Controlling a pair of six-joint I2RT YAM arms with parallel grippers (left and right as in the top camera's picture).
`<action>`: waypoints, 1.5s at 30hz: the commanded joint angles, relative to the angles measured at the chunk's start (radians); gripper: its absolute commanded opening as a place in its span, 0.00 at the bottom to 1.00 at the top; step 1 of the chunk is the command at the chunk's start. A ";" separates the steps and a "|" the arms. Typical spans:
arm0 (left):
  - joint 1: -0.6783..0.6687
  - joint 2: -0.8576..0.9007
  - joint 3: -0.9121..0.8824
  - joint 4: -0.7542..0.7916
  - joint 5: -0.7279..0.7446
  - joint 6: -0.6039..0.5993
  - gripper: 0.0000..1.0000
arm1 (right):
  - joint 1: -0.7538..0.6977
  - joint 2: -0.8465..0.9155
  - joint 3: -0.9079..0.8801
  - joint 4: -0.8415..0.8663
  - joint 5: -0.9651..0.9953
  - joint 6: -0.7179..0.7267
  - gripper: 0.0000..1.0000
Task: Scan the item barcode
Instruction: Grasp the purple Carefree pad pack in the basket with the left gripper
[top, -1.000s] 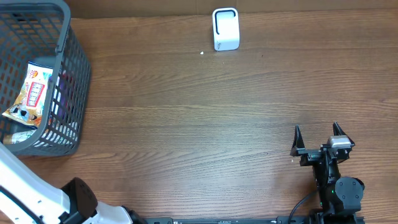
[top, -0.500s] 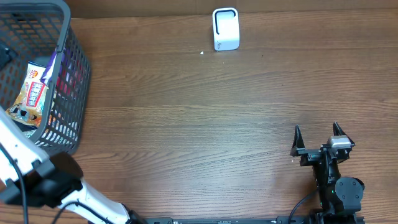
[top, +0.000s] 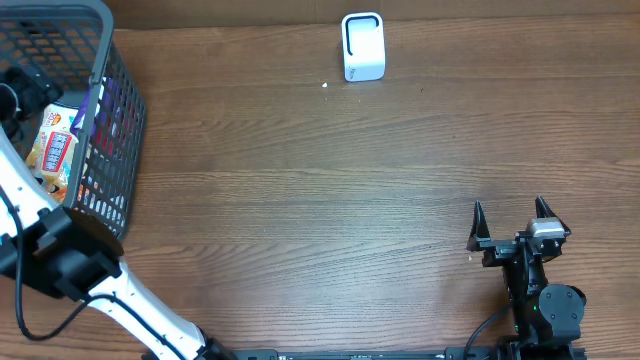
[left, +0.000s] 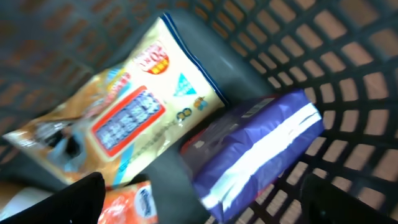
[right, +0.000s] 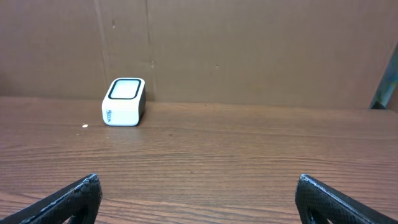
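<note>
Wood-grain brown table (top: 300, 200): fills the overhead view and carries everything.
Grey plastic mesh basket (top: 125, 130): stands at 10 o'clock on the table, with packets lying inside it.
Left gripper (left: 199, 193): down inside the basket on a white arm. Its dark fingers (left: 68, 202) sit at the lower corners of the wrist view, spread wide, with nothing clamped between them.
Yellow-tan snack bag with a red label panel (left: 143, 106): lies on the basket floor at 10 o'clock from the gap between the jaws. It has a round red badge near its top edge, and all its print is too blurred to read.
Purple packet with a white stripe (left: 261, 149): at 2 o'clock from that gap, just beside the snack bag and close to the basket wall.
Orange packet (left: 127, 205): at 8 o'clock from that gap, just beside the left finger. Its small white mark cannot be read.
White box-shaped barcode scanner with a black-framed window (top: 362, 46): at 12 o'clock on the table, well apart from the basket. The grey logo on its side is too small to read.
White speck (top: 325, 85): on the wood near the scanner, at 7 o'clock from it.
Right gripper (top: 509, 208): at 4 o'clock on the table, fingers wide apart and empty, pointing toward the scanner.
Brown cardboard wall (right: 249, 50): stands upright behind the scanner.
</note>
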 joint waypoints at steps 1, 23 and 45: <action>-0.021 0.058 0.000 0.003 0.084 0.099 0.91 | -0.001 -0.010 -0.011 0.006 0.005 0.006 1.00; -0.087 0.112 -0.087 0.037 -0.018 0.229 0.92 | -0.001 -0.010 -0.011 0.006 0.005 0.006 1.00; -0.085 0.104 -0.142 0.058 -0.022 0.214 0.15 | -0.001 -0.010 -0.011 0.006 0.005 0.006 1.00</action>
